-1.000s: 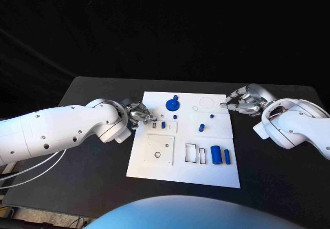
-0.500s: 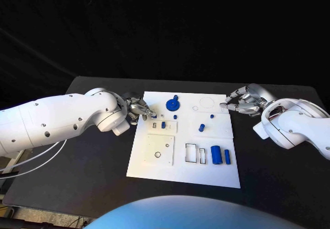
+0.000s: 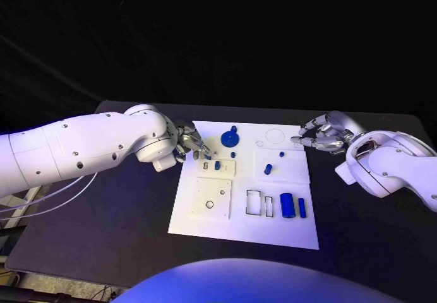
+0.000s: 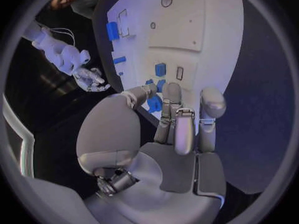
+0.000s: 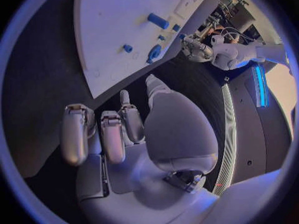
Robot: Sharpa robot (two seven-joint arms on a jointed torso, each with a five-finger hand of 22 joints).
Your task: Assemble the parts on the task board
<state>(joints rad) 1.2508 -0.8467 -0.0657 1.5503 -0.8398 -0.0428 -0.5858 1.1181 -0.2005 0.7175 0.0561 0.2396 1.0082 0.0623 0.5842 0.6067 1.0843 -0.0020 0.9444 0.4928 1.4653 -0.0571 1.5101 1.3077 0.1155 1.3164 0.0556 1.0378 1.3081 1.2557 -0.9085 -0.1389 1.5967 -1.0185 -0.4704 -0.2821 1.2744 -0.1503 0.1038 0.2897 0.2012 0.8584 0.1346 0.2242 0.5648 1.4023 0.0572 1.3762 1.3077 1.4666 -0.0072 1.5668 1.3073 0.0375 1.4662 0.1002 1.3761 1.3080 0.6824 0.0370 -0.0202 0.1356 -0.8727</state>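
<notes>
Parts (image 3: 290, 204) lie on the task board (image 3: 282, 232) between the empty, finger-spread right hand (image 3: 321, 136) and left hand (image 3: 194, 145), whose grasp I cannot tell.

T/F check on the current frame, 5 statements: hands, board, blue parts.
1. The left hand is at the far-left part of the task board, its fingers at a small blue part. True.
2. The right hand holds the blue disc. False: the blue disc lies on the board's far side, and the right hand is off the board's far-right corner, over the black table, with nothing seen in it.
3. Two long blue parts lie side by side near the board's right edge. True.
4. The task board is black. False: it is white.
5. The right hand rests on the board. False: it is beside it.
</notes>
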